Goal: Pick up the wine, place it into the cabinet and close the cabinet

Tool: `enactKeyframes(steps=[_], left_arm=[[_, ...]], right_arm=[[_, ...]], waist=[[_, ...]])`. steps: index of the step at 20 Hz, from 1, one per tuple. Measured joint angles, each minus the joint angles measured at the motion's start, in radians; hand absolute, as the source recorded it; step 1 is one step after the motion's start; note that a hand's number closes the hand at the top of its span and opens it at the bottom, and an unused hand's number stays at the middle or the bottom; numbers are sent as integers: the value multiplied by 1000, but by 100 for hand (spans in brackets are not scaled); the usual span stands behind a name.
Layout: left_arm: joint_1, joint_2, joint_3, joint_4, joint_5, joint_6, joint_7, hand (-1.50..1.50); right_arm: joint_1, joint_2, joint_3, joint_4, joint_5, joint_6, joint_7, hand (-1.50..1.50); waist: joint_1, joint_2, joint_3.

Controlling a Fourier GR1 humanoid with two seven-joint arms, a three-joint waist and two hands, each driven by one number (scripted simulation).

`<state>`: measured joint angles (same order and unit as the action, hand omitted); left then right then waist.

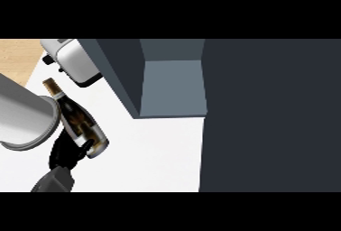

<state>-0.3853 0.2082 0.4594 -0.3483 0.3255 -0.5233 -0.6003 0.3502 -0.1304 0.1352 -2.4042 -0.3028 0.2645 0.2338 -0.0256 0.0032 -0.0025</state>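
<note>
You have the wine (78,118) in the left hand (65,152), at the left of the view over the white tabletop (153,153). The bottle is tilted, its gold-capped neck pointing far and left, its base near and right. The black fingers (85,147) curl round the lower part of the bottle, just below the pale label, so the hand is closed on it. The grey forearm (54,180) comes in from the near edge under the hand.

A big grey rounded form (23,119) fills the left edge just beside the bottle; you cannot tell from this view what it is.

The cabinet (170,85) stands to the right and farther off, its inside showing as a lighter grey-blue recess between dark walls. The wine is outside it, well apart from the opening. A wide dark panel (269,117) covers the right side of the view; it may be the cabinet's open door, but you cannot tell for certain.

A toaster (72,61), silver and white, sits at the far left on the tabletop, beyond the bottle's neck. A strip of wooden floor (19,56) shows at the far left corner.

The right hand does not show.
</note>
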Motion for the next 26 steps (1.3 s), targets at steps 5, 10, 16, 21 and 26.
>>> enactKeyframes(steps=[5, 10, 16, 21, 26], left_arm=[[-19, -18, -32, 16, -28, 4, -24, 150], [27, -49, -119, -41, -127, 90, -131, 150], [99, -82, -210, -174, -232, 237, -266, 150], [164, -99, -276, -317, -304, 362, -275, 150], [178, -140, -333, -468, -344, 469, -127, 150]], right_arm=[[-8, 5, 11, 2, 7, -13, 2, -150], [1, -3, 3, 4, 9, -6, -5, -150], [32, -6, 1, 5, 12, 10, -34, -150], [54, -5, -7, 3, 12, 13, -49, -150], [65, -11, -9, -1, 12, 19, -45, -150]], waist=[[3, 0, 0], [8, -3, 1], [15, -9, 5], [22, -12, 6], [22, -10, 5]])
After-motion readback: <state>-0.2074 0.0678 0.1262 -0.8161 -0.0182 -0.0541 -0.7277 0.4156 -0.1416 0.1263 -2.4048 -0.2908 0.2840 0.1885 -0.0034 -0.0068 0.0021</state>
